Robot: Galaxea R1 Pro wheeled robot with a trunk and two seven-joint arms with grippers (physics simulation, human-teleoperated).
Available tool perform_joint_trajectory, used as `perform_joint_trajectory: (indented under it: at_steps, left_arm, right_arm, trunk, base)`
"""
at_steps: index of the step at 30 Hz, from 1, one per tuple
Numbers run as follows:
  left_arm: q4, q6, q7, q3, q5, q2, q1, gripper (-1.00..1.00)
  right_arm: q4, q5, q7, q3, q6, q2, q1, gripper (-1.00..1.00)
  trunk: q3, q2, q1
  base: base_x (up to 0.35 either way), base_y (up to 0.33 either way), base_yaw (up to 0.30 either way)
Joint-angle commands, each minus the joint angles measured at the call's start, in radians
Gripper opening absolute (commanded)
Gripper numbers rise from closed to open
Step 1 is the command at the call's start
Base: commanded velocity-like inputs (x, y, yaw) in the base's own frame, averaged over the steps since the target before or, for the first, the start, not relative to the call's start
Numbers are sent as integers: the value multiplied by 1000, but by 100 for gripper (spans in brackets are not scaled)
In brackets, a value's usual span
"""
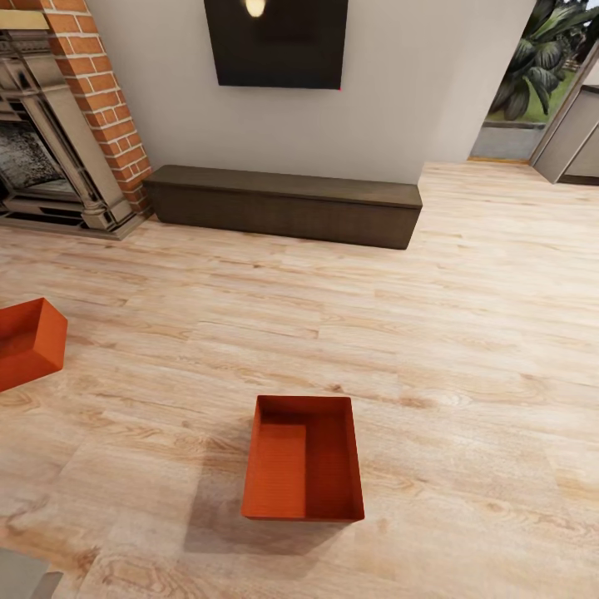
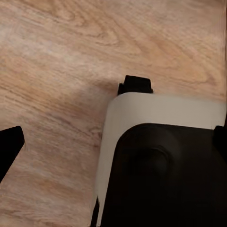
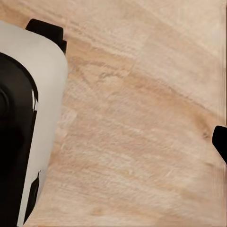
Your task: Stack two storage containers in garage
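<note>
Two storage containers sitting on the wood floor (image 1: 466, 333), one (image 1: 303, 471) centred, other (image 1: 27, 341) getting cut off, I'm seeing two fingertips in the left wrist cam, only one in the right, can't tell gripper opening.

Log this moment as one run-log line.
room: living room | container A: on wood floor, centre, upright, empty | container B: at left edge, cut off | neither container held | grippers: state unclear | garage step: not yet done
</note>
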Motion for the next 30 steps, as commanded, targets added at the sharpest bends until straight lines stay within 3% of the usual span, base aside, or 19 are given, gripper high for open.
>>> perform_joint_trajectory:
  at_steps: [1,2,3,5,6,8,9,11,14,19,22,24,25,28,30]
  left_arm:
    - [-14,8,-1,0,10,4,-3,100]
    - [-25,12,-2,0,10,8,-15,100]
    - [-45,58,1,1,7,9,-103,100]
    - [-47,86,4,1,7,7,-159,100]
    - [-49,128,17,1,6,-1,-258,100]
    - [-44,154,20,1,8,-6,-326,100]
    - [35,164,11,-4,8,-53,-449,100]
    - [102,164,12,-5,-12,-85,-522,100]
    - [150,164,13,-5,-48,-106,-583,100]
    - [175,165,16,-5,-64,-129,-637,100]
    - [234,164,22,-5,-68,-156,-687,100]
    - [306,154,29,-5,-78,-186,-735,100]
    - [321,151,30,-5,-83,-193,-744,100]
    - [383,110,48,-4,-142,-223,-771,100]
    - [399,93,75,-4,-184,-235,-775,100]
  right_arm:
    - [-4,-11,-7,8,15,0,-21,100]
    - [-7,-12,-8,7,39,4,-58,100]
    - [-16,-18,-13,6,78,12,-163,100]
    - [-19,-49,-16,6,84,14,-211,100]
    - [-21,-117,-25,7,95,16,-294,100]
    - [-21,-135,-35,8,107,16,-348,100]
    - [-21,-147,-44,7,105,18,-399,100]
    - [-18,-166,-61,7,104,36,-424,100]
    - [-6,-176,-101,8,99,66,-452,100]
    - [0,-180,-129,8,85,122,-484,100]
    - [22,-181,-148,8,62,175,-508,100]
    - [68,-181,-182,8,27,237,-528,100]
    - [81,-181,-192,8,15,255,-533,100]
    - [133,-181,-257,9,-41,345,-550,100]
    - [143,-180,-285,10,-54,370,-555,100]
  trunk:
    - [-1,0,0]
    - [-1,0,0]
    - [-1,0,0]
    - [-1,0,0]
    - [-1,0,0]
    - [-1,0,0]
    - [-1,0,0]
    - [-1,0,0]
    - [-1,0,0]
    - [-1,0,0]
    - [-1,0,0]
    - [-1,0,0]
    - [-1,0,0]
    - [-1,0,0]
    - [-1,0,0]
  base:
    - [0,0,0]
    - [0,0,0]
    - [0,0,0]
    - [0,0,0]
    - [0,0,0]
    - [0,0,0]
    - [0,0,0]
    - [0,0,0]
    - [0,0,0]
    - [0,0,0]
    - [0,0,0]
    - [0,0,0]
    - [0,0,0]
    - [0,0,0]
    - [0,0,0]
